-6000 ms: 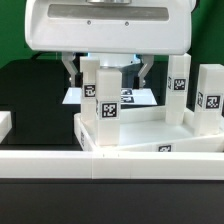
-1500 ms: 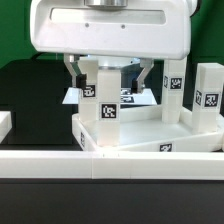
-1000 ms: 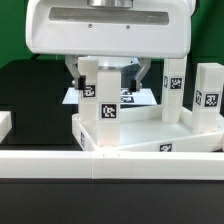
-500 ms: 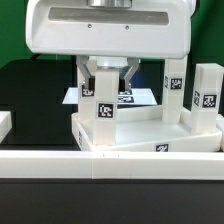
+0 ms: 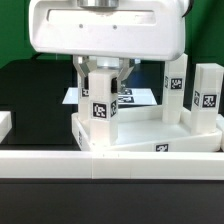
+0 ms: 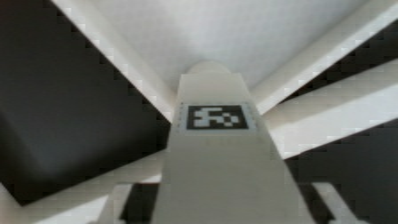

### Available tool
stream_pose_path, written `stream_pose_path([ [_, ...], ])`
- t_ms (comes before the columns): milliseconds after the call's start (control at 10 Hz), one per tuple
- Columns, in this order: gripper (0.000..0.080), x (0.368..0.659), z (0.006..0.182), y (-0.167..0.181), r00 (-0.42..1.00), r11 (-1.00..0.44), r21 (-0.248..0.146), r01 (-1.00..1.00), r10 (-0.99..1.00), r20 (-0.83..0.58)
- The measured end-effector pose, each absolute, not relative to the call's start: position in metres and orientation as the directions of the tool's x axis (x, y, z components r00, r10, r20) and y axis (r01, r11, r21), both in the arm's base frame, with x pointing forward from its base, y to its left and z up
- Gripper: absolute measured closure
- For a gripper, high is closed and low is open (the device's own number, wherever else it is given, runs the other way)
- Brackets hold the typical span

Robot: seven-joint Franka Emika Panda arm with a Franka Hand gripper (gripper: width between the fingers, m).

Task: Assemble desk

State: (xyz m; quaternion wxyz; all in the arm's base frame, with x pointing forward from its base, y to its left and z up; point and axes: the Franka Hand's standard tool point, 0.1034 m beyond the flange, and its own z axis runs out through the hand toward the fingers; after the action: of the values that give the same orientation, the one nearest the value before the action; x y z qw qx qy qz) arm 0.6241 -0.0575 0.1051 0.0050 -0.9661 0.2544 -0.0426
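- At the near corner of the tabletop, on the exterior view's left, the tool is clenched on an upright leg.
- Step in hand, as I judge: seating this leg in its corner socket.
- Next move: keep the leg vertical, then turn or press it home.
- Two other legs stand at the exterior view's right.

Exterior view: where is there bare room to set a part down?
The black mat on the exterior view's left, between the green backdrop and the white rail, is bare. It is crowded around the tabletop: the claw grips one leg, and two more legs stand at its right.
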Motion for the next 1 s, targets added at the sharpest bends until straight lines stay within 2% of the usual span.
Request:
stream_pose_path([
  [300, 0.0509, 0.6240, 0.1050, -0.0545, 0.672, -0.675, -0.056, -0.736, -0.738, 0.066],
  [600, 0.0509, 0.6235, 0.1045, -0.0537, 0.446, -0.448, -0.074, -0.891, -0.894, 0.045],
  [800, 0.0509, 0.6235, 0.1046, -0.0531, 0.319, -0.321, -0.079, -0.944, -0.947, 0.034],
  [1000, 0.0509, 0.6235, 0.1047, -0.0536, 0.263, -0.264, -0.080, -0.961, -0.964, 0.029],
])
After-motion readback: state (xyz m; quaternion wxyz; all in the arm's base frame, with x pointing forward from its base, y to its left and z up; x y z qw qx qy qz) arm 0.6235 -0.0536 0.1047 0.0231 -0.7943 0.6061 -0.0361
